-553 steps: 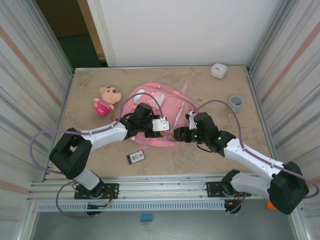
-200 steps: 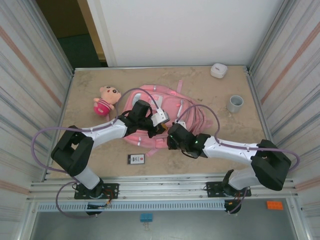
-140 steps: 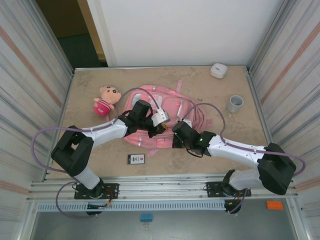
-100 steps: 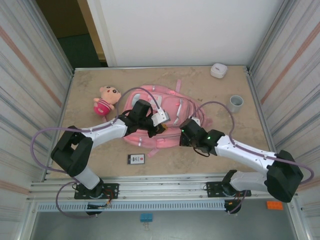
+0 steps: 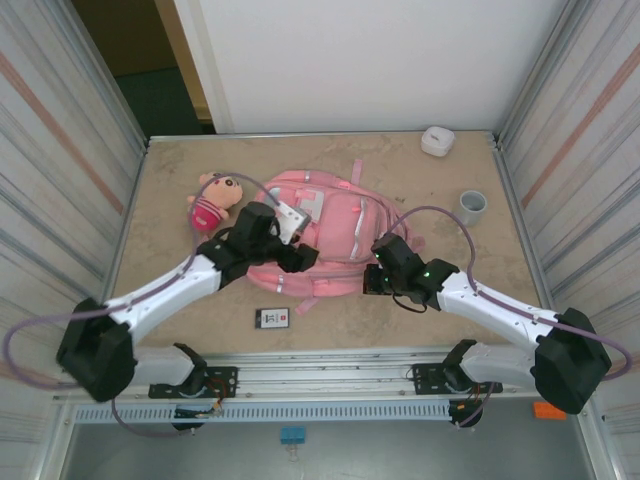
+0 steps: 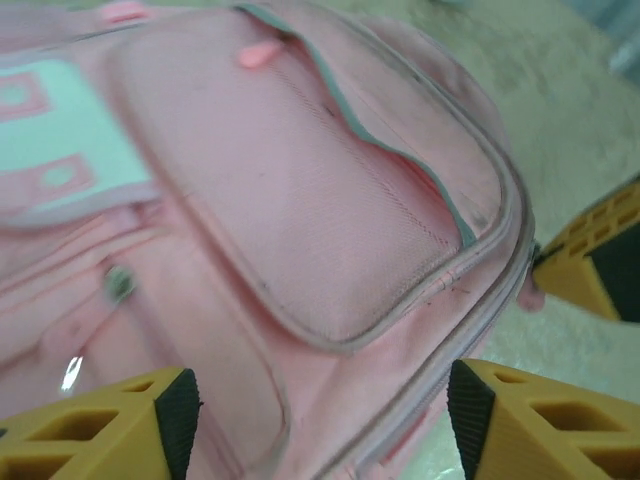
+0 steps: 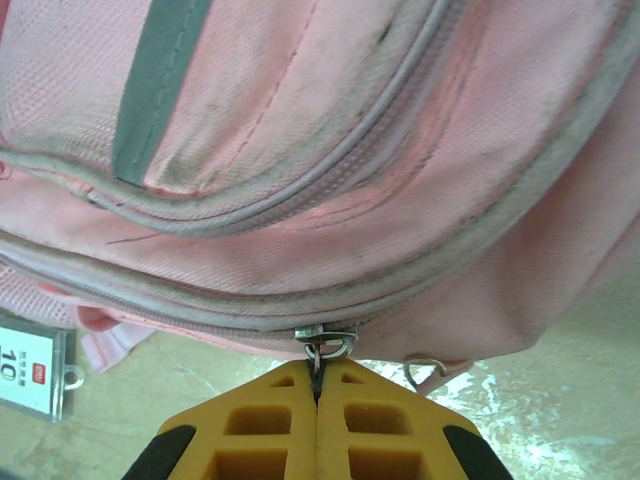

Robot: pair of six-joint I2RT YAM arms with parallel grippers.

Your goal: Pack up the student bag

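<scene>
Because the student bag (image 5: 325, 235) is soft pink fabric lying flat in the middle of the overhead frame, it will likely sag and fold rather than hold a shape. It also looks light and nearly empty, so it may slide on the table (image 5: 170, 180) when tugged. Its padded front pocket (image 6: 330, 200), at the centre of the left wrist view, should give under pressure and offers no firm edge. A pinch of cloth or a strap seems the better hold for steadying it. The left gripper (image 6: 320, 425) hovers over that pocket with its jaws wide apart, gripping nothing. At the bag's lower right edge in the overhead frame, the right gripper (image 7: 318, 385) has its jaws together, clamped on the small metal zip pull (image 7: 322, 345). That ring is hard, smooth and tiny, so I judge that drawing it along the zip track (image 7: 200, 312), not across it, guards best against slipping.
</scene>
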